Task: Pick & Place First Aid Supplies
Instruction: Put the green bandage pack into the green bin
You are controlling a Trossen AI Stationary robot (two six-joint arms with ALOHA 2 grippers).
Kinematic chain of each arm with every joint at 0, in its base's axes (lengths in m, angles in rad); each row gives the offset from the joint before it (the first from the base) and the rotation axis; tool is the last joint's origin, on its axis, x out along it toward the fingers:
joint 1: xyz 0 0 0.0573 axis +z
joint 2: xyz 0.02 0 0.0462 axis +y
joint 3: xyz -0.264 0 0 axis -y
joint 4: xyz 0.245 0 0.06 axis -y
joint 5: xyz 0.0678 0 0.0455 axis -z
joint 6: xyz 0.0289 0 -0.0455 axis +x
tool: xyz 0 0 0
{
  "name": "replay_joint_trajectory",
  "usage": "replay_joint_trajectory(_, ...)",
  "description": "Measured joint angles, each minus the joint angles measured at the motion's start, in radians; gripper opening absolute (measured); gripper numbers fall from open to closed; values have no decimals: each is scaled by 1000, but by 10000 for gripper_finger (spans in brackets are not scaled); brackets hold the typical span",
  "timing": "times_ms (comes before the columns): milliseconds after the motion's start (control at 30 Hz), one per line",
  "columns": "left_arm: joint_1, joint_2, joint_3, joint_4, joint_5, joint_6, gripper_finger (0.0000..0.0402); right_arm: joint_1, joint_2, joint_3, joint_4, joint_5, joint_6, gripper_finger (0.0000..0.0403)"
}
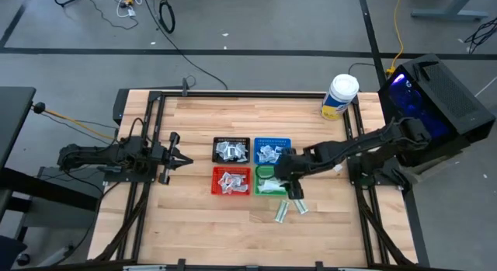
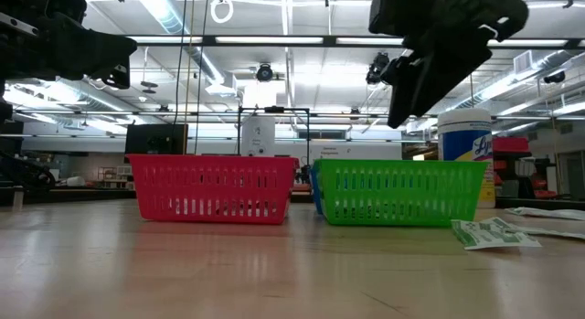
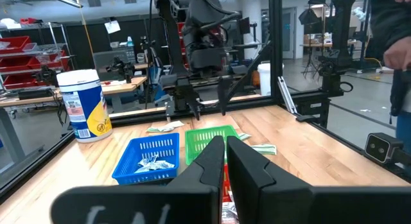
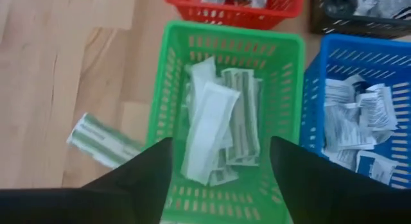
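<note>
Two long white-and-green packets (image 1: 289,210) lay on the table at lower centre of the high view, so the right gripper (image 4: 218,179), spread wide and empty over the green tray (image 4: 164,102), should clear its rim before descending; the left gripper (image 1: 183,158) waited shut.

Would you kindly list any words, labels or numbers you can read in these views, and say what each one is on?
None can be read with confidence.
White jar: large blue letters on its label, cut off by the green tray; not legible.
Same jar in the left wrist view: print on the yellow and blue label, too blurred.
Packets in the blue tray: bluish print, too small.
Long packets: green stripes, no legible text.
</note>
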Motion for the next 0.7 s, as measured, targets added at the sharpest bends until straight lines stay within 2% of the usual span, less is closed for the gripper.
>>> replay_joint_trajectory(200,0,0,0,0,0,0,25,-75,0,2,32,48,64,276)
replay_joint_trajectory(467,0,0,0,0,0,0,25,-193,0,67,-51,50,238,264)
replay_joint_trajectory(700,0,0,0,0,0,0,25,-269,-4,90,-151,47,314,256)
